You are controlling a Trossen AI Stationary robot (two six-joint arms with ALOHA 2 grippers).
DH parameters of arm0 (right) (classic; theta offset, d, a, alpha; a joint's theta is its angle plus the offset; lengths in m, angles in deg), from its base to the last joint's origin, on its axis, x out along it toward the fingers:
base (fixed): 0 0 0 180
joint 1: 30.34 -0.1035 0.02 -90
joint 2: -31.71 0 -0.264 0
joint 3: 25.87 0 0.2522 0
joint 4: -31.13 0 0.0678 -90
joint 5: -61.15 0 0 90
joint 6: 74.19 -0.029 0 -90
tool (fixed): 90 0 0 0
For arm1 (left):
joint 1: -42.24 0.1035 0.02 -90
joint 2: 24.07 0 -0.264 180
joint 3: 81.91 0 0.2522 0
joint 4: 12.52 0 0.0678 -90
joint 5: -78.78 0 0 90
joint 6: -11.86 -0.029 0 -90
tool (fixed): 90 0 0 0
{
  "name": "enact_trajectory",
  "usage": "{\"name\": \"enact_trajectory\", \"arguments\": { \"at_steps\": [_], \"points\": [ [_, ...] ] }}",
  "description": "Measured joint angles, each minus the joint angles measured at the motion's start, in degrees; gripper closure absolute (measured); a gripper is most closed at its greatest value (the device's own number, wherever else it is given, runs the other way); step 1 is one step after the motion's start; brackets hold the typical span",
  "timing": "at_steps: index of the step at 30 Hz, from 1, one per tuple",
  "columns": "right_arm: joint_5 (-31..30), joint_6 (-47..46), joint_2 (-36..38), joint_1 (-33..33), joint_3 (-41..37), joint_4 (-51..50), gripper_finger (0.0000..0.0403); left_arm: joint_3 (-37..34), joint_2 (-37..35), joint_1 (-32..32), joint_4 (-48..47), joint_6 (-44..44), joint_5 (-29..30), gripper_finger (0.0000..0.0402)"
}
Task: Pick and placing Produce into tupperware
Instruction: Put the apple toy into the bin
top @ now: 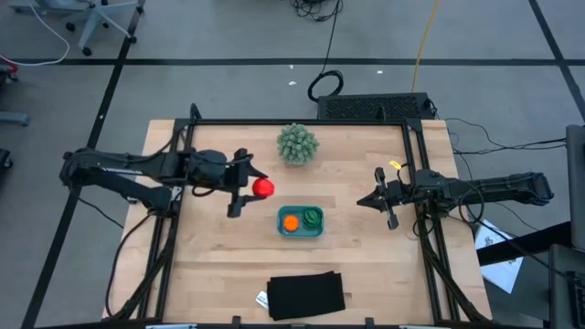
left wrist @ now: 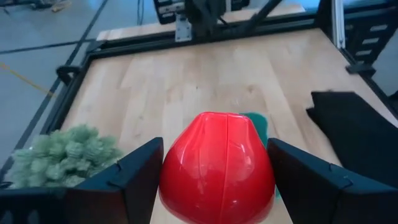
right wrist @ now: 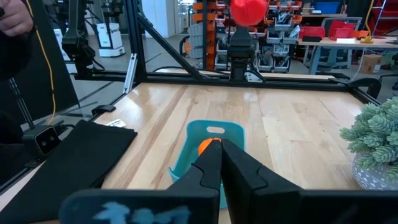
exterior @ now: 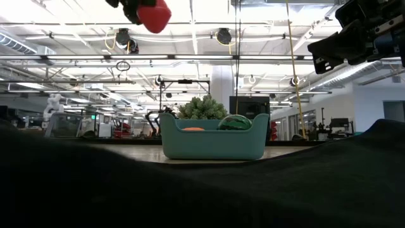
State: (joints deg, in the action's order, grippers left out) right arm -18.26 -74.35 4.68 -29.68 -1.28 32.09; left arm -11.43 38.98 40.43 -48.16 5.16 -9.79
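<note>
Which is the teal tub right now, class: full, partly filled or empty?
Partly filled. The teal tub holds the orange ball and the green striped piece; the red piece hangs in the left end effector.

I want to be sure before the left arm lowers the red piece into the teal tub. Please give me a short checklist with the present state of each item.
1. Red piece held between the left gripper fingers: ok.
2. Piece lifted clear of the table: ok, it hangs high in the low view.
3. Piece above the teal tub: not ok, it is beside it, toward the left arm.
4. Room in the tub next to the orange ball and the striped green piece: cannot tell.
5. Right gripper shut and apart from the tub: ok.
</note>
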Motion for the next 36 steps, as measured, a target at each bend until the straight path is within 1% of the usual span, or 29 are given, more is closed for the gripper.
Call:
{"name": "enact_trajectory", "arguments": {
  "at_steps": [4,7,12,19,24,30,36],
  "points": [
    [0.00,0.00,0.00,-0.01,0.00,0.00,0.0403,-0.01,1.98,0.03,1.99,-0.69,-0.85,0.0131],
    [0.00,0.00,-0.02,-0.01,0.00,-0.01,0.0403,-0.01,3.70,0.04,4.16,-0.68,-2.85,0.0131],
    [0.00,0.26,0.00,-0.01,0.00,0.00,0.0403,-0.01,6.81,0.05,6.31,-0.05,-3.66,0.0131],
    [0.00,0.44,-0.02,-0.01,0.00,0.00,0.0403,-0.04,13.07,0.03,9.04,-0.19,-6.37,0.0131],
    [-0.02,0.44,-0.02,-0.01,0.00,0.00,0.0403,-0.04,17.99,0.03,10.41,-0.83,-6.99,0.0131],
    [-0.01,0.44,-0.01,-0.01,0.00,0.01,0.0403,-0.04,23.98,0.06,14.69,-2.07,-9.10,0.0131],
    [-0.01,0.44,0.00,0.00,0.00,0.04,0.0403,-0.04,28.00,0.24,16.87,-2.89,-9.57,0.0131]
  ]
}}
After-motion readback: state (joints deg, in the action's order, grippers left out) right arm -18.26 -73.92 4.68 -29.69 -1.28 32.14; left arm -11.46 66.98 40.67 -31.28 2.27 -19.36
